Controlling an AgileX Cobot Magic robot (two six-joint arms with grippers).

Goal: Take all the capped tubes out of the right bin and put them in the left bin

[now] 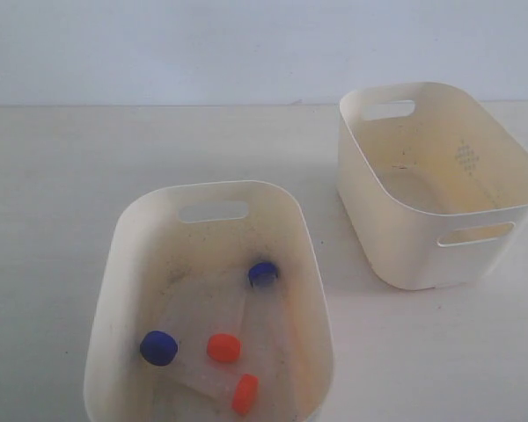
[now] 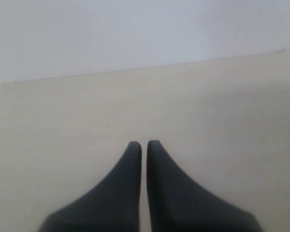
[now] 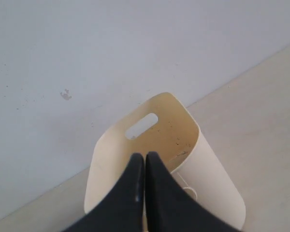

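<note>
The capped tubes lie in the left bin (image 1: 213, 185), the speckled, stained one at the front of the exterior view: two blue caps (image 1: 263, 273) (image 1: 158, 347) and two orange-red caps (image 1: 223, 347) (image 1: 245, 393). The right bin (image 1: 370, 202), with its dotted diamond mark (image 1: 465, 156), shows no tubes inside. Neither gripper appears in the exterior view. My left gripper (image 2: 144, 144) is shut above bare table with nothing in it. My right gripper (image 3: 145, 155) is shut and empty, hovering before a cream bin (image 3: 217, 183) near the wall, apparently the right bin.
The pale table (image 1: 53, 193) runs back to a light blue-grey wall (image 1: 158, 44). The two bins stand apart with a strip of table between them. The wall has a small scuff (image 3: 65, 94).
</note>
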